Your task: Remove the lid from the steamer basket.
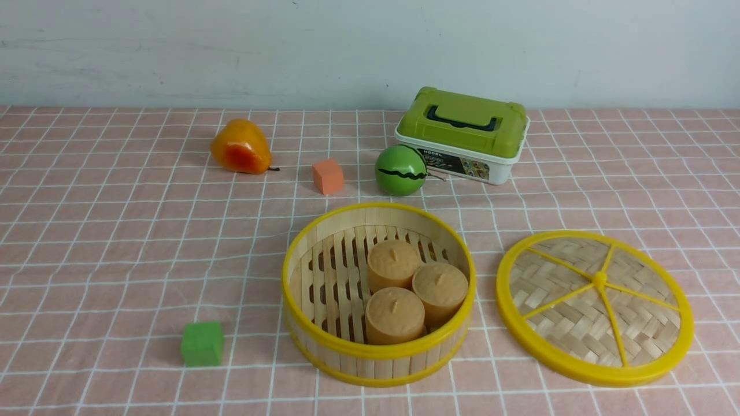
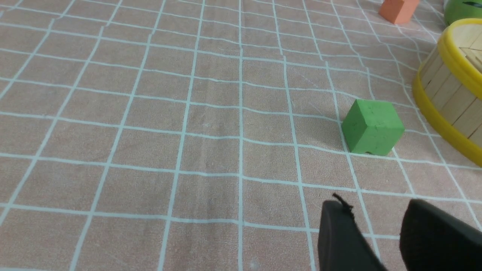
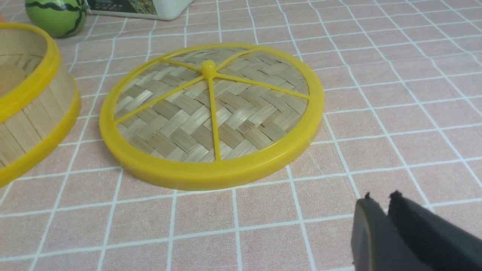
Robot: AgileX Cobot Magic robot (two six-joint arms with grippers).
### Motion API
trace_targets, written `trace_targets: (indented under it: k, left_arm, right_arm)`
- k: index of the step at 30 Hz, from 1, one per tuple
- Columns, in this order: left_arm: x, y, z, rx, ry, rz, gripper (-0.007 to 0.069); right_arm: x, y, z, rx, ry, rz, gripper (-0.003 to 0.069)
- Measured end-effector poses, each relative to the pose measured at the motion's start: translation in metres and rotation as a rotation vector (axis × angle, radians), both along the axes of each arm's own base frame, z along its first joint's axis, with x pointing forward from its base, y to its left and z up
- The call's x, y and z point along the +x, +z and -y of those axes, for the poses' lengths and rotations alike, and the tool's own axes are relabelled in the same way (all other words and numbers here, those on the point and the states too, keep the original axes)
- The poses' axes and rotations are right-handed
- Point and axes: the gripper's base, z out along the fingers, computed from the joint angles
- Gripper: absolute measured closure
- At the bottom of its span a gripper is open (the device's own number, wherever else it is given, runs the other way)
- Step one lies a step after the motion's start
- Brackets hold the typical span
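Background wall [image 1: 347, 55]: front view only.

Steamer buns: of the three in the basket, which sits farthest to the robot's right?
The bun nearest the basket's right wall; the other two, one farther back, one nearer the robot, both sit left of it.

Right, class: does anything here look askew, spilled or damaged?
Nothing looks spilled or damaged. The lid lies flat beside the steamer basket, whose three buns sit upright, bunched to the right. Only the green-topped box stands slightly askew to the wall.
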Motion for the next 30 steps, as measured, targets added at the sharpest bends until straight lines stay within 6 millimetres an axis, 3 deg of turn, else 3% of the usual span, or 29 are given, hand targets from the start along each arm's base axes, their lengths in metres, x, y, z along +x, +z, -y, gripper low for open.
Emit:
trace_targets:
  k: [30]
  left_arm:
    - [0.0000, 0.0000, 0.0000, 0.000, 0.000, 0.000, 0.0386]
  right_arm:
    - [0.0000, 0.0000, 0.0000, 0.002, -0.001, 0.000, 0.0573]
